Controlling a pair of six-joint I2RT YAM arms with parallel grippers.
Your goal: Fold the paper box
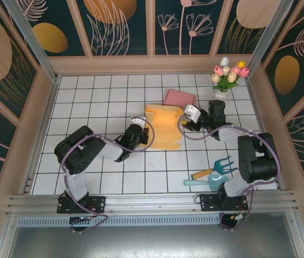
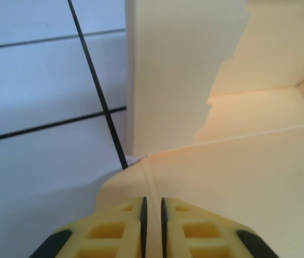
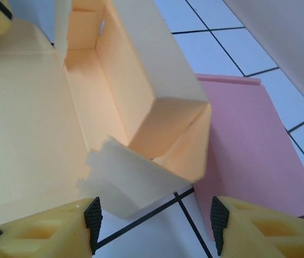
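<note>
Left pincer (image 2: 152, 201) opens over paper box (image 2: 238, 172).

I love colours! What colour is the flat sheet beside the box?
Pink sheet, best in right wrist view.

Looked like a robot lab test cell, not a home: aluminium frame (image 1: 31, 37) boxing a white gridded bench (image 1: 87, 97), printed floral wall panels (image 1: 120, 27), robot arms (image 1: 82, 153) bolted to a front rail (image 1: 152, 201), tulip vase (image 1: 227, 75) as a prop.

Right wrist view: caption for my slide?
Open right gripper faces a loose flap of the half-folded yellow paper box, pink sheet beside.
</note>
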